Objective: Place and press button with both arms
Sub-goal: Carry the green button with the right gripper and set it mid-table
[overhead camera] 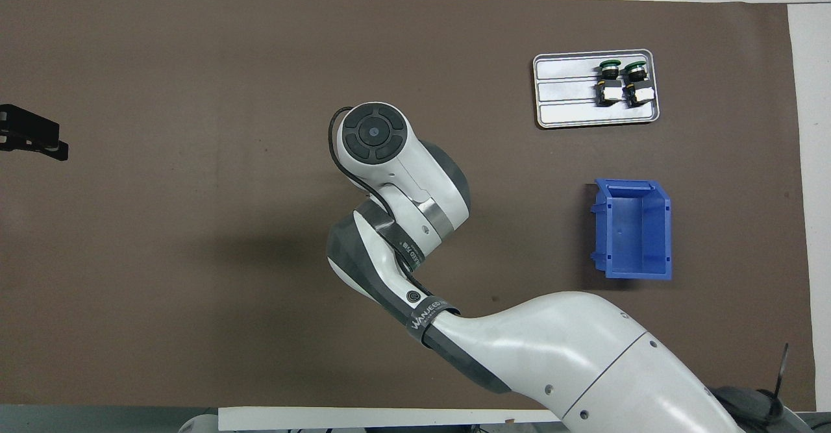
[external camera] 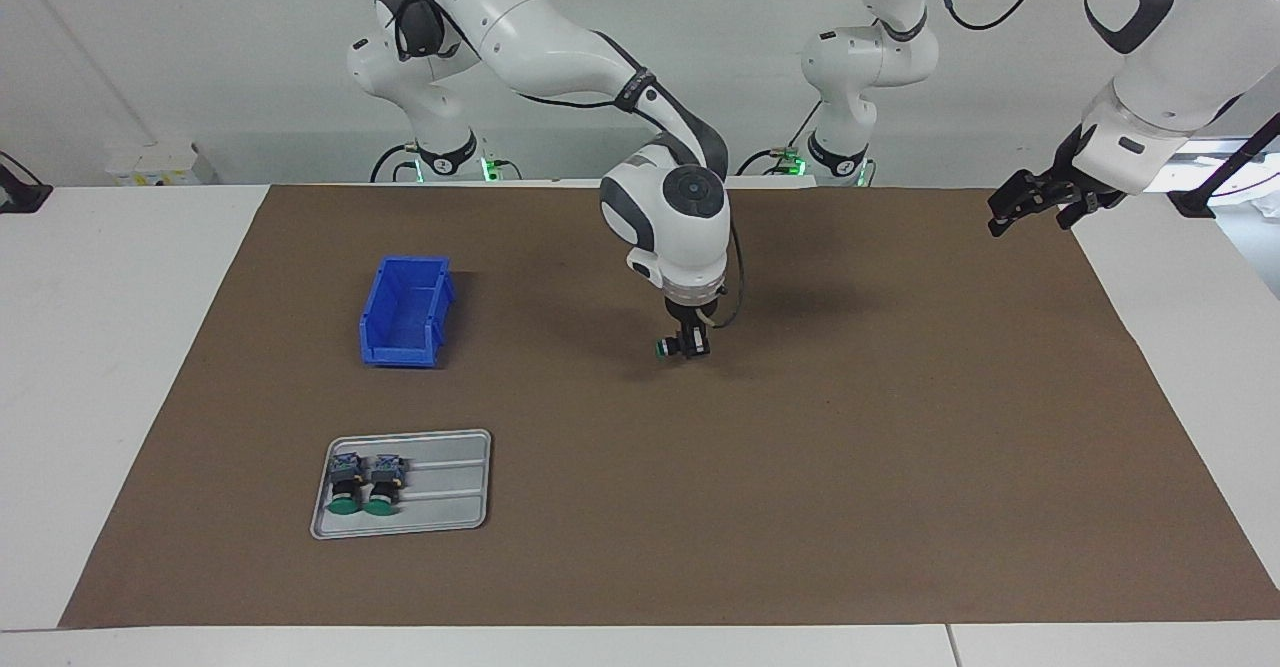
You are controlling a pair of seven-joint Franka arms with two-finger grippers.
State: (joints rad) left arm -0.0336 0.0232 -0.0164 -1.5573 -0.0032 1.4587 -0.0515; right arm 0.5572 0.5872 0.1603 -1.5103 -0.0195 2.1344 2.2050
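Two spare buttons (external camera: 363, 481) lie side by side on the grey tray (external camera: 440, 507), green caps pointing away from the robots, toward the right arm's end of the table and well apart from the working tool. Blue bin (external camera: 405, 310) sits between that tray and the robots, open top up, nothing visible inside. Right gripper (external camera: 686, 344) hangs over the bare middle of the brown mat (external camera: 900, 427), wrist pointing straight down, fingers closed on the button (external camera: 667, 346) — the blue-grey body is pinched between them and the green cap sticks out sideways toward the bin. Held by the body, presumably so the cap stays free for pressing later. Button appears low over the mat; contact cannot be judged. Overhead view is no help here: the wrist hides both fingers and button. Left gripper (external camera: 1035, 209) waits raised over the mat's edge at its own arm's end, well apart from the button; its fingers are parted. Judgement: placing step in hand, pressing not yet begun — the open central spot likely lets both arms reach.
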